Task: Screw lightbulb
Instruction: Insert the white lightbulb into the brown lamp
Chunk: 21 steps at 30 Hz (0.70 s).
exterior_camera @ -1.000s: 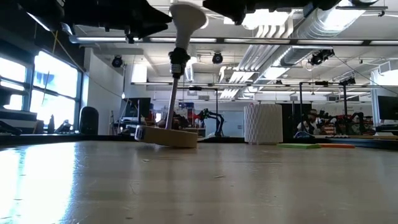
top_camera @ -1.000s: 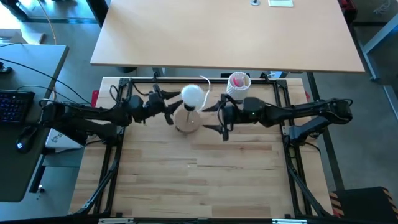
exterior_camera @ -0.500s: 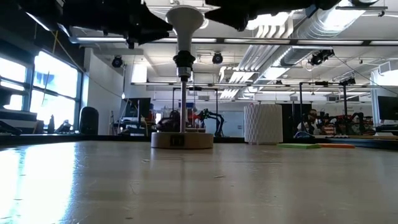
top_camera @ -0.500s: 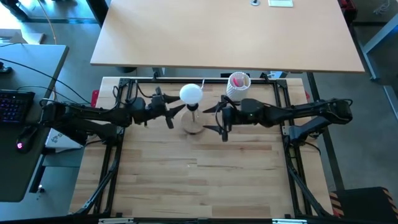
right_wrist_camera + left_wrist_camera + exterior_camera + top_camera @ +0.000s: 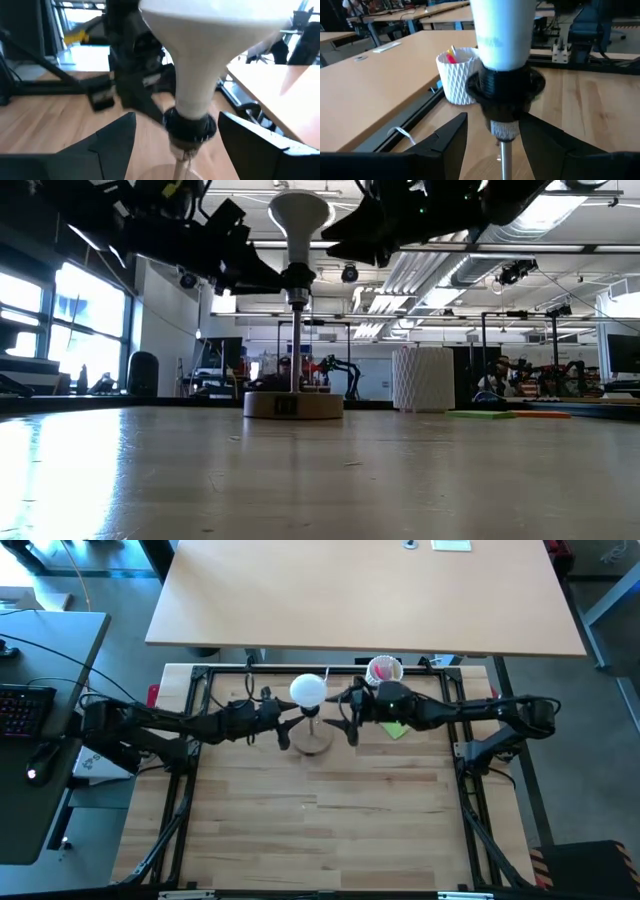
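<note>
The lightbulb (image 5: 308, 689) stands upright in its socket (image 5: 296, 278), between the open left gripper (image 5: 284, 721) and the wide-open right gripper (image 5: 345, 722), both close.

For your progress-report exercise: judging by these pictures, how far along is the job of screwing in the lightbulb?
Done: the lightbulb sits upright in the black socket atop the pole of the wooden stand, which rests flat on the table.
In hand: the left gripper and right gripper, both open, flank the socket without gripping.
Left: whether it is fully tightened can't be told.
</note>
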Available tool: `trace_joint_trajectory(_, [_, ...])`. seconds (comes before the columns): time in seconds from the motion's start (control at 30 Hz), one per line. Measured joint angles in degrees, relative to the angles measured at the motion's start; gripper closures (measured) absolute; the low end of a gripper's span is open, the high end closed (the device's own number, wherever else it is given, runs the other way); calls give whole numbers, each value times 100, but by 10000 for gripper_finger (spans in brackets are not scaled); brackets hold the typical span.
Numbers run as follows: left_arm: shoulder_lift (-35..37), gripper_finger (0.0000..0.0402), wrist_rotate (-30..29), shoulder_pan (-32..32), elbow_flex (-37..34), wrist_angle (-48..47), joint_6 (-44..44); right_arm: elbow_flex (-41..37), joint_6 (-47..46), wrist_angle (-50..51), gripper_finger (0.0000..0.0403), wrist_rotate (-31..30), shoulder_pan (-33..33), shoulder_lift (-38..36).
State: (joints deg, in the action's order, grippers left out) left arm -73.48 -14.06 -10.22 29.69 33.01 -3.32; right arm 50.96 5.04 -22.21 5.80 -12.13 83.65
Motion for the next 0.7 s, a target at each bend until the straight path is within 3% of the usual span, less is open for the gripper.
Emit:
trace_joint_trajectory(0.17, [-153,228,-24,35,0,284,-83,0,-168,-126,123,748,-259,-1])
trace_joint_trajectory(0.43, [594,228,-394,388,0,-52,-237,0,-171,-150,123,771,-272,15])
trace_joint_trajectory(0.7, [596,247,77,223,0,375,-152,-2,-166,-1229,123,645,-250,600])
